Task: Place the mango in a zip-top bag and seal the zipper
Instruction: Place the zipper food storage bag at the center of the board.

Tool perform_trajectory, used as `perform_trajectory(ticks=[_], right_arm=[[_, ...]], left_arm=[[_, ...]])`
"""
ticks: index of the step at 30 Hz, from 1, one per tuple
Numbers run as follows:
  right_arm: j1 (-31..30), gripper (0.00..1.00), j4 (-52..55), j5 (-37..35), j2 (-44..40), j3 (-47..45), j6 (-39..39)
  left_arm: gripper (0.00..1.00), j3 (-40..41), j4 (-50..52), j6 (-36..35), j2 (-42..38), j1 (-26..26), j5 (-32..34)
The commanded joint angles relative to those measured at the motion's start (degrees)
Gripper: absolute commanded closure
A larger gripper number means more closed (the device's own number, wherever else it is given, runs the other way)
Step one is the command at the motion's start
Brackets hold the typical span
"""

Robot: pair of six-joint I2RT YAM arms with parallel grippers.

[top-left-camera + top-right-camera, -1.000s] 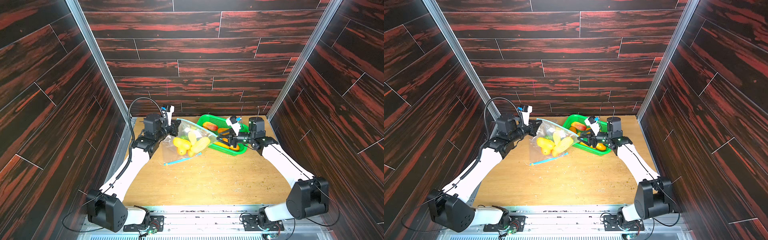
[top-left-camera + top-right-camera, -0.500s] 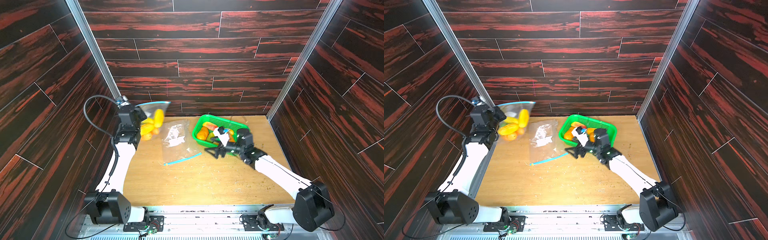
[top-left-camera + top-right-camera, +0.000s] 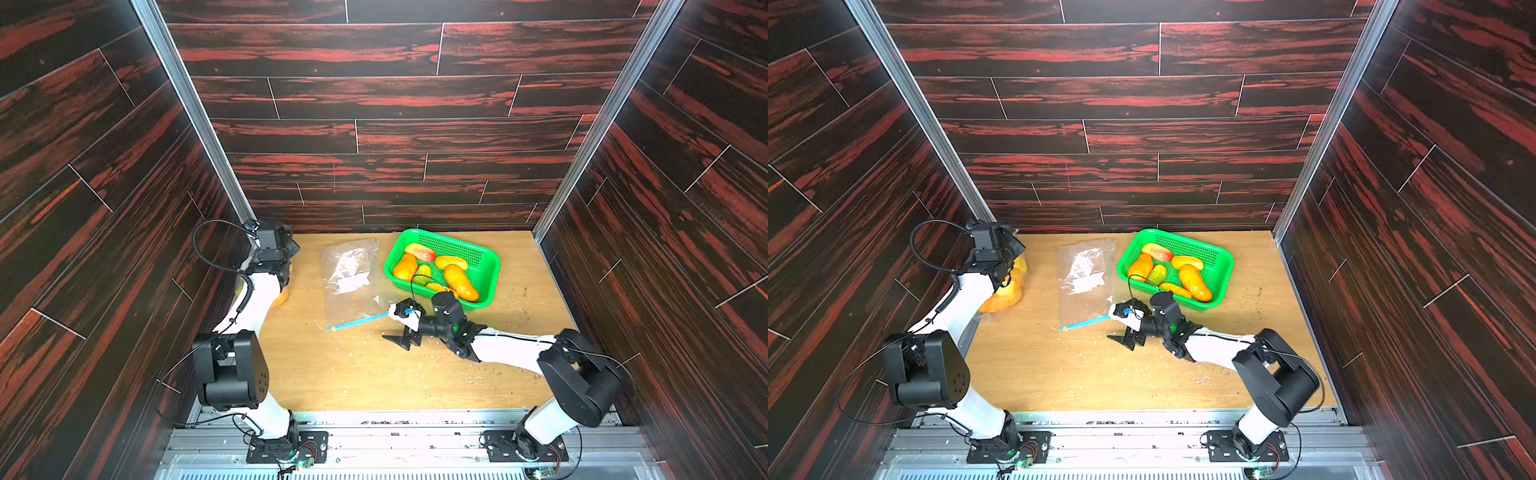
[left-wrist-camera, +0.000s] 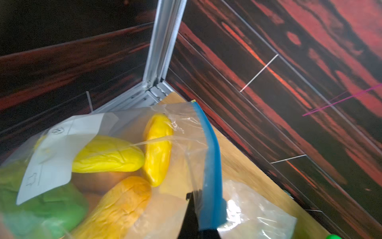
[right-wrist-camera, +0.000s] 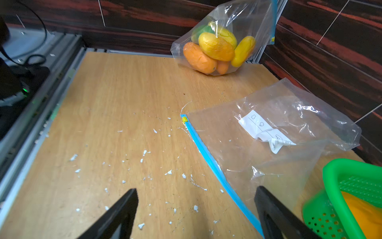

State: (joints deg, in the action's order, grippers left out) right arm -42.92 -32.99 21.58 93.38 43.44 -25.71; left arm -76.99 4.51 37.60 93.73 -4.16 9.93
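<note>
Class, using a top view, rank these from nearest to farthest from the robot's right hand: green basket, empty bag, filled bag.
From the right hand:
1. The empty bag, just left of it.
2. The green basket, behind it, rightward.
3. The filled bag, by the left wall.

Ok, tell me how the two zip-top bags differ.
The filled bag bulges with mangoes; the empty bag holds no fruit. The filled bag is held upright by the left gripper; the empty bag lies flat on the table. Both are clear with blue zippers.
</note>
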Motion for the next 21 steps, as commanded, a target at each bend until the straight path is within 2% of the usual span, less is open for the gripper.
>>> perform_trajectory(ticks=[1,6,9,12,16,21], right_arm=[[0.0,0.09,-6.6,-0.2,1.0,1.2,-2.5],[-0.5,0.1,-3.6,-0.6,4.6,4.0,-4.8],[-0.9,0.14,-0.9,-1.2,6.9,5.9,-8.0],[-1.6,0.23,4.9,-5.5,9.6,9.6,-11.5],[-2.4,0.28,10.8,-8.4,13.0,14.5,-15.6],[-2.5,0.33,16.9,-10.2,18.0,21.0,-19.0]], left_arm=[[1.0,-4.7,-3.1,1.3,-1.2,0.3,-4.7],[0.98,-6.0,-3.4,1.4,0.3,0.3,-4.5],[0.75,-6.7,-1.0,0.8,3.3,0.2,-4.1],[0.58,-6.6,1.2,0.8,5.2,0.1,-4.1],[0.24,-4.9,1.7,0.2,4.3,0.1,-4.8],[0.14,-0.7,2.4,-1.5,-1.6,0.2,-4.8]])
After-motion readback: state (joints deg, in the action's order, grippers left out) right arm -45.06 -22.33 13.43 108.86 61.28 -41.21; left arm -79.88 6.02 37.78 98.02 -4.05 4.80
